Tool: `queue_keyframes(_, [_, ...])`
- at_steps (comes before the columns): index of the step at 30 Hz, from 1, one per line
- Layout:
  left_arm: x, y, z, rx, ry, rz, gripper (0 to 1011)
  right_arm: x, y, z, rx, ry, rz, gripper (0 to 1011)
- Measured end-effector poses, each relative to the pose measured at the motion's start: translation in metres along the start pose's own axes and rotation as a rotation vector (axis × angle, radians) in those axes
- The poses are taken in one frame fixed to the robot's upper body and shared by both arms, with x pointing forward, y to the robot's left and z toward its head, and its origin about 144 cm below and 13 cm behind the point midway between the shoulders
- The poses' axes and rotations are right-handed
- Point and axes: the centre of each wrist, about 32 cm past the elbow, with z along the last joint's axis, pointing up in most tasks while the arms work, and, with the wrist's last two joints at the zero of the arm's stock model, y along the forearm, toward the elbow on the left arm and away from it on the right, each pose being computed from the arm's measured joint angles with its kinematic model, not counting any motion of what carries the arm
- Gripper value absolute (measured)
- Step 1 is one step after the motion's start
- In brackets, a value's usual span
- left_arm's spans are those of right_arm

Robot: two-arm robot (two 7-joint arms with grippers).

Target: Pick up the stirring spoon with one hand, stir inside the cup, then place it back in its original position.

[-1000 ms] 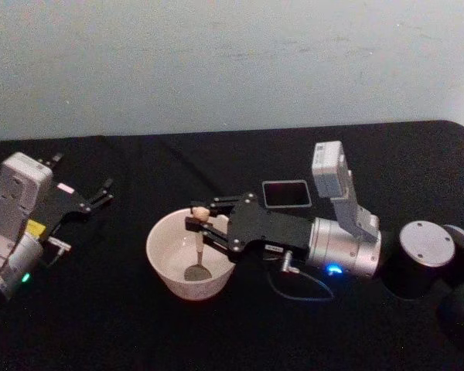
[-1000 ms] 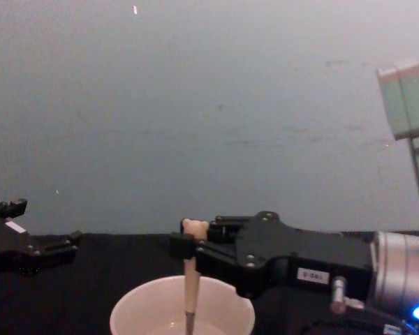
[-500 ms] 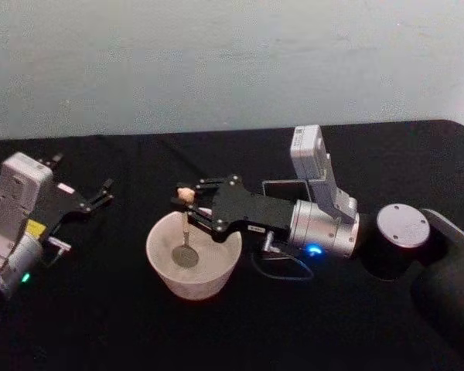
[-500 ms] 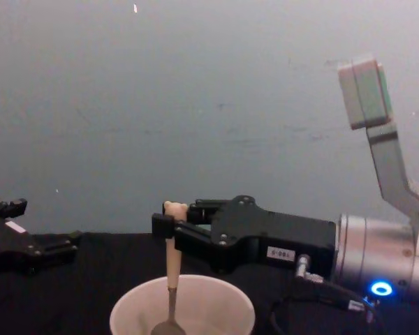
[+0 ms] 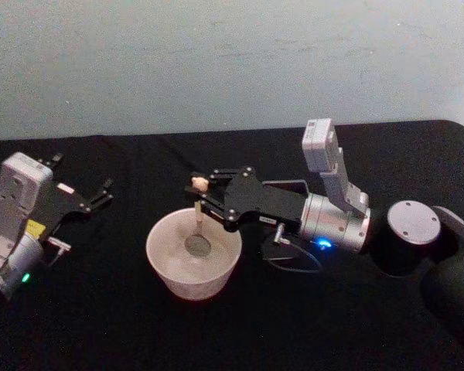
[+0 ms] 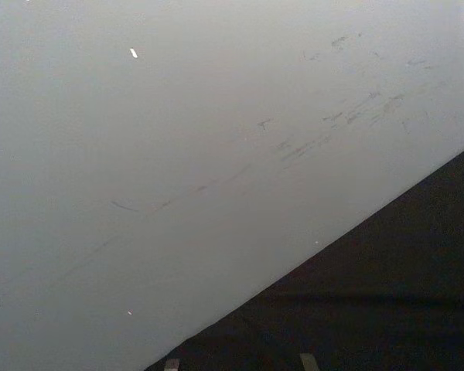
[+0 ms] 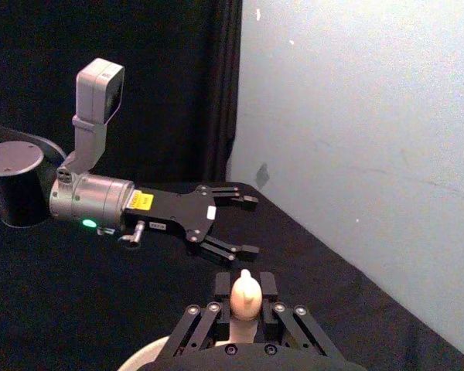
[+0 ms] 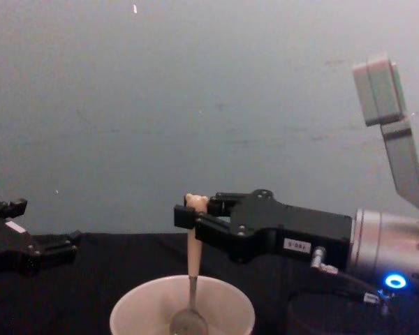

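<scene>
Right gripper (image 5: pixel 205 198) is out over the middle of the black table (image 5: pixel 100 317) in the head view, clamped on the top of the stirring spoon (image 5: pixel 197 222), just under the little animal head. The spoon hangs nearly upright with its shiny bowl down inside the cup (image 5: pixel 164 267), near the centre. So the pick-up is done and, by the look of it, this is the stirring itself. Off to the left, well apart from the cup, the left gripper (image 5: pixel 107 191) is held still above the table. The left wrist view takes in the pale wall (image 6: pixel 178 154) and a wedge of black cloth, nothing of the work. In the right wrist view, the cream head of the spoon (image 7: pixel 245 292) pokes up between the right gripper's dark fingers (image 7: pixel 220 300), which press it from both sides. Beyond it the left gripper (image 7: pixel 248 226) shows its fingers spread, holding nothing. In the chest view, from the side, the handle (image 8: pixel 193 251) drops straight from the closed grip past the cup's rim (image 8: pixel 126 313), and the metal bowl sits low in the cup. What is left, judging from this: finish the stir, lift the spoon clear of the cup, and set it back where it belongs. None of that return has begun.
</scene>
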Motion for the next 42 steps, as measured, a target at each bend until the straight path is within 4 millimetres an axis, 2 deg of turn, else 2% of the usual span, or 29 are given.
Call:
queue_keyframes(11, [0.0,0.0,0.0,0.0,0.0,0.0,1001,-0.004,-0.017,-0.001,-0.024,0.0,-0.024,213])
queue_keyframes(21, [0.0,0.0,0.0,0.0,0.0,0.0,1001,-0.017,-0.031,0.004,-0.021,0.017,-0.011,213])
queue_keyframes(27, [0.0,0.0,0.0,0.0,0.0,0.0,1001,-0.026,-0.028,0.003,-0.016,0.03,0.025,213])
queue_keyframes(34, [0.0,0.0,0.0,0.0,0.0,0.0,1001,-0.033,-0.014,0.0,-0.009,0.048,0.076,213])
queue_keyframes(42, [0.0,0.0,0.0,0.0,0.0,0.0,1001,-0.026,0.003,0.0,0.01,0.04,0.08,213])
